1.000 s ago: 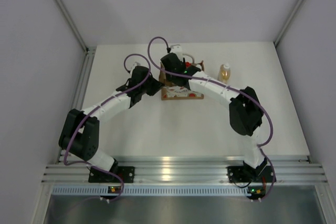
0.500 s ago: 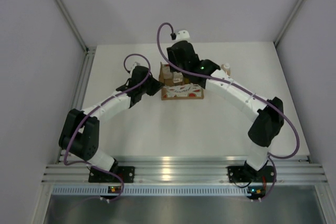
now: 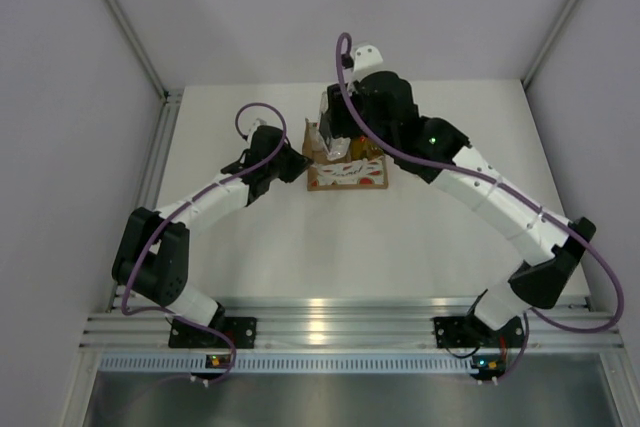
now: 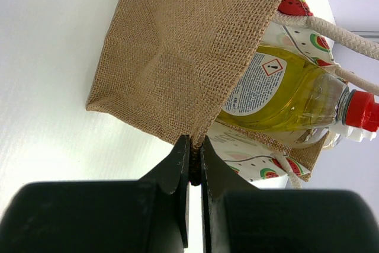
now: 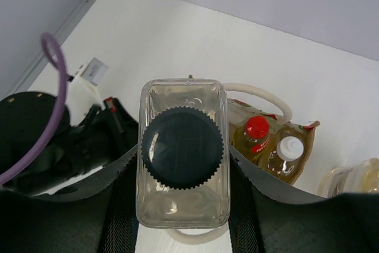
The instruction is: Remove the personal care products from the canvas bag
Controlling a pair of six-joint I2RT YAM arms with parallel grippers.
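**Top view.** Bench (image 3: 300, 247) white, shut in by walls (image 3: 340, 17) at back and both sides, with a metal rail (image 3: 160, 162) along the left edge. Canvas bag (image 3: 347, 175) upright at the far middle, close to the back wall. Broad bare surface in front of it, between the two arms. Left claw (image 3: 304, 160) at the bag's left side. Right claw (image 3: 332, 135) over the bag's far left corner, grasping the squarish pale bottle (image 3: 324, 125). Little room between the two claws.

**Left wrist view.** Left claw clenched on the edge of the burlap side wall, jaws almost together with only cloth between them. Yellow-amber bottle (image 4: 284, 99) with red cap (image 4: 362, 111) inside, close against the printed panel. White label (image 4: 254, 84) with a red-bordered diamond and exclamation mark; fine print too small to read. Watermelon prints (image 4: 294, 5) on the panel. Rope handles (image 4: 331, 28) at the mouth.

**Right wrist view.** Fingers (image 5: 118, 205) flat on both sides of the squarish pale bottle, dark grey cap (image 5: 182, 147) ribbed and unmarked. Bottle raised above a handle loop. Down in the bag, red cap beside a white cap (image 5: 290, 146). Loose bottle (image 5: 355, 183) on the bench just right of the bag, cut off by the frame edge. Open bench beyond, up to the back wall.
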